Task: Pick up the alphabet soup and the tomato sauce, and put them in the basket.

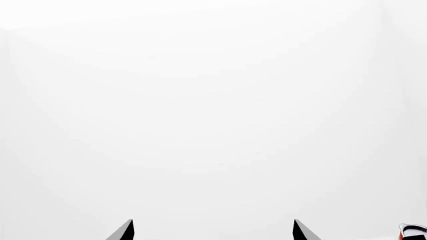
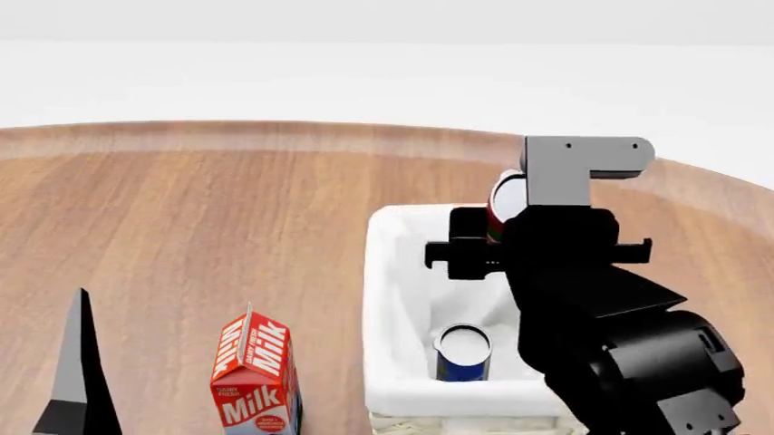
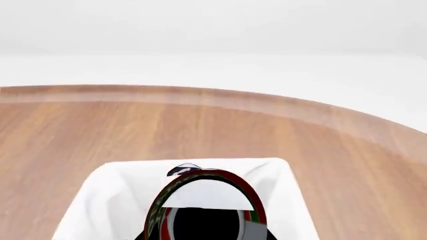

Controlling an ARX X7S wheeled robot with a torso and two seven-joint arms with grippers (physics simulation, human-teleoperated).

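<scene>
Head view: two cans, one basket [image 2: 390, 272]. The right gripper [image 2: 502, 217] clamps the red-green, silver-topped tomato sauce [image 2: 506, 199]; the blue alphabet soup [image 2: 462, 355] stands inside. Left gripper [image 1: 213, 231] fingers spread apart.

Smooth wood-grain table [image 2: 217, 217]; white cloth-lined basket [image 2: 393, 299]; printed paper milk carton [image 2: 254, 376].

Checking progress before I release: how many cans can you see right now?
2. The alphabet soup stands upright inside the basket, near its front end. The tomato sauce is held in the right claw above the basket's far end. More could be hidden behind the arm.
</scene>
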